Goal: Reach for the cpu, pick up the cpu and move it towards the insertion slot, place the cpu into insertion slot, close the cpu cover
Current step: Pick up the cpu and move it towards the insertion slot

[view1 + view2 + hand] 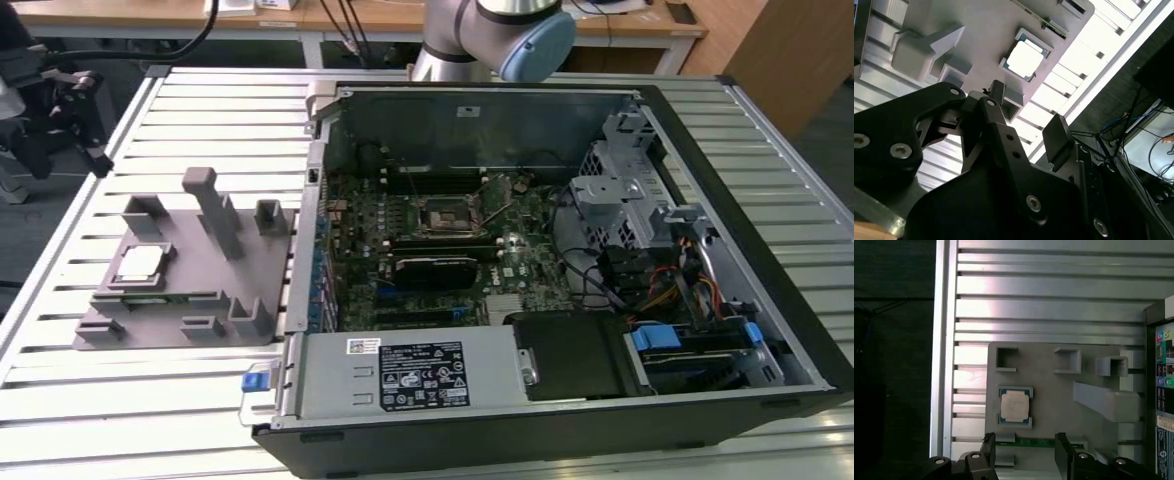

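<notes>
The cpu (140,264), a small square chip with a silvery top, lies flat in a pocket of the grey fixture (200,290) on the exterior view's left. Both wrist views look down on the cpu (1014,406) (1025,60) from well above. My gripper (1024,447) (1026,114) hangs open over the fixture with nothing between its black fingers (988,446), high above the chip and a little to one side of it. The insertion slot (441,215), a square black socket, sits on the green motherboard inside the open computer case. I cannot make out how the cpu cover stands.
The fixture carries several upright grey blocks (214,210) and a green memory strip (1029,442) beside the chip. The case (561,440) has tall walls, a black heatsink (434,270), a power supply (400,375) and cables (667,290). A slatted aluminium table (80,400) lies under everything.
</notes>
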### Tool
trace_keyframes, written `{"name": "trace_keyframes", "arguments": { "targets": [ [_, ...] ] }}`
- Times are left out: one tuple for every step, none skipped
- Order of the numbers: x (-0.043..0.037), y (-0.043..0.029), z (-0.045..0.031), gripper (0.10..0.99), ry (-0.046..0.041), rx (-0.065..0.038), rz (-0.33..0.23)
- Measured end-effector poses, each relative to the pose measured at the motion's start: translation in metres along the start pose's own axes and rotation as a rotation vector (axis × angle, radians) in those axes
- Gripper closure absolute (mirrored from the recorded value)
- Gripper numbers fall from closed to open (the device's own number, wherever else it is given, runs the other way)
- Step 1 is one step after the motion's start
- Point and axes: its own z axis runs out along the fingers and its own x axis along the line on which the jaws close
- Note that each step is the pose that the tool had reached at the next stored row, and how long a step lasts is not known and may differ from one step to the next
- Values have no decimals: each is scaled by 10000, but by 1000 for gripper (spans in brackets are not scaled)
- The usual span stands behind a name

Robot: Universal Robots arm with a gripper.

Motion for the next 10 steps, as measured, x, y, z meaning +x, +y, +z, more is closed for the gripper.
{"name": "trace_keyframes", "arguments": {
  "targets": [
    [0, -1, 18, 498, 1, 1, -4],
    [0, -2, 36, 498, 1, 0, -6],
    [0, -3, 55, 498, 1, 0, -8],
    [0, -3, 73, 498, 1, 0, -10],
    [0, -4, 92, 498, 0, -1, -13],
    [0, -5, 110, 498, 0, -1, -16],
    [0, -5, 128, 498, 0, -1, -21],
    [0, -6, 145, 486, 1, 0, -28],
    [0, -8, 163, 486, 1, -1, -36],
    [0, -11, 181, 431, 2, -1, -44]
  ]
}}
